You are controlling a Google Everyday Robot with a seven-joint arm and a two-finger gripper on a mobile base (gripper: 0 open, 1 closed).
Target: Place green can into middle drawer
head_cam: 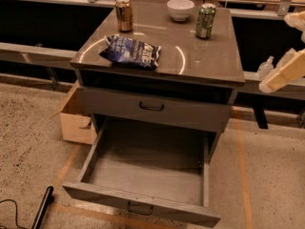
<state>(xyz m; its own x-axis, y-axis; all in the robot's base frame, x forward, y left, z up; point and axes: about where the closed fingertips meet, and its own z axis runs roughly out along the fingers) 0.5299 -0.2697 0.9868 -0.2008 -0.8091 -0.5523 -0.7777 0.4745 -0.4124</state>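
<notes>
The green can [206,20] stands upright at the back right of the cabinet top [205,61], next to a white bowl [180,9]. The middle drawer [152,168], the cabinet's lowest one, is pulled wide open, with a bare grey floor and a small black handle on its front. My gripper [282,73] shows only as a pale, tilted part at the right edge of the camera view. It is to the right of the cabinet, above the can's level, apart from it and with nothing in it.
A gold-brown can [124,14] stands at the back left of the top, and a dark blue chip bag [131,51] lies front left. The handled drawer [152,108] above is closed. A cardboard box [76,116] sits left of the cabinet, and a black cable [40,211] lies on the floor.
</notes>
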